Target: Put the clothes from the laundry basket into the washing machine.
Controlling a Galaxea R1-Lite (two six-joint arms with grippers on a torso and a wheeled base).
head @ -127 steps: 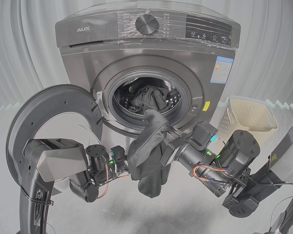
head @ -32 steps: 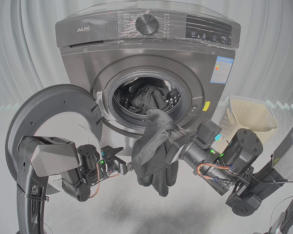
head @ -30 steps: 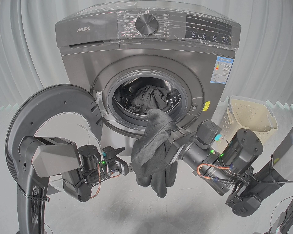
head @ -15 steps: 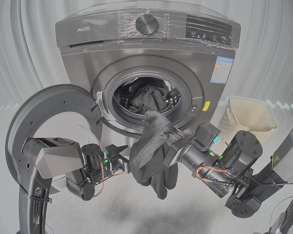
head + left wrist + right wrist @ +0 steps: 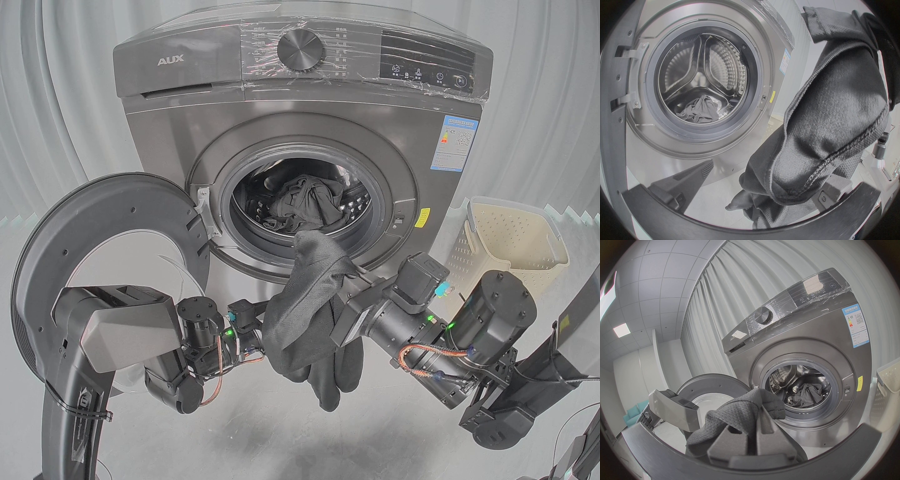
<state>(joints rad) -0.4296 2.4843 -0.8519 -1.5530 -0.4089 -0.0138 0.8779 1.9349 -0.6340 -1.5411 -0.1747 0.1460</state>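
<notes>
The right tool (image 5: 753, 427) is pinched tight on a dark garment (image 5: 306, 294), holding it up just before the washing machine (image 5: 187, 137) mouth, ready to go in, I'd guess. The left tool (image 5: 261, 325) sits spread wide beside the hanging folds, gripping nothing, perhaps to gather them. The laundry basket (image 5: 512, 237) stands alongside

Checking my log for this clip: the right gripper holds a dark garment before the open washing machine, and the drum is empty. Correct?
No, the drum is not empty: a crumpled garment already lies in it, as the left wrist view shows. The right gripper does hold a dark garment before the open washing machine.
</notes>
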